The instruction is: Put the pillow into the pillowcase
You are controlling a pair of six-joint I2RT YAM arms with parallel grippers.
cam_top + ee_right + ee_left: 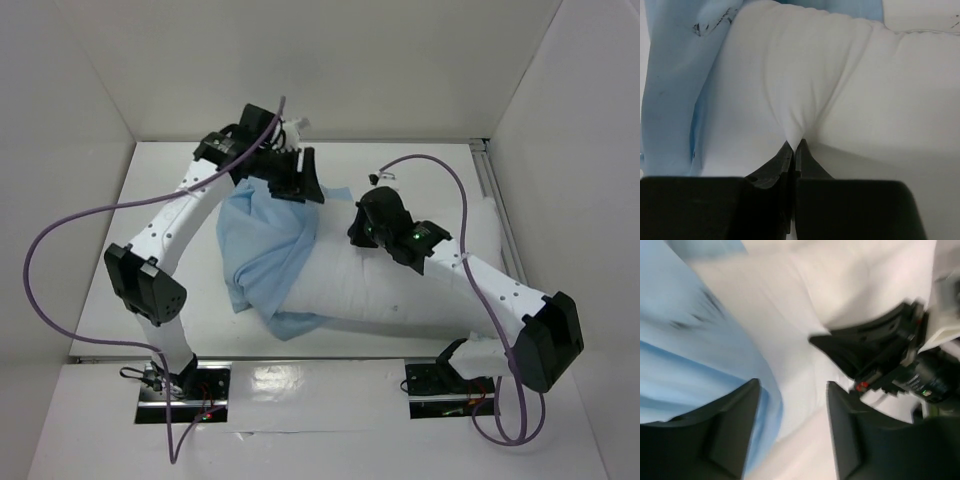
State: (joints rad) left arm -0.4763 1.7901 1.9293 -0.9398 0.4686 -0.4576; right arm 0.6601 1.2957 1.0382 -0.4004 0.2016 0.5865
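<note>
Overhead, table: a flat white tabletop [330, 160], boxed in by plain white walls [330, 60] at the back and on both sides.
Overhead, pillow: the plump white rectangular pillow [400, 290] lies across the middle and right of the table.
Overhead, pillowcase: the thin light-blue cloth pillowcase [265, 255] is rumpled over the pillow's left end.
Overhead, arms: the left gripper [298, 190] is raised over the cloth's far edge. The right gripper [358, 236] sits on the pillow's far side. Purple cables [60, 230] loop from both arms.
Left wrist, left gripper [792, 425]: the view is blurred. The black fingers [735, 425] stand well apart and clasp nothing, over the line where blue pillowcase [685, 355] meets white pillow [800, 315]. The right gripper [825, 344] is close by.
Right wrist, right gripper [795, 147]: the jaws are pressed together on a pinched fold of the pillow [805, 80], and the fabric puckers toward the tips.
Right wrist, pillowcase [670, 100]: it runs along the left and top, with small dark marks [710, 22] too smudged to read.
</note>
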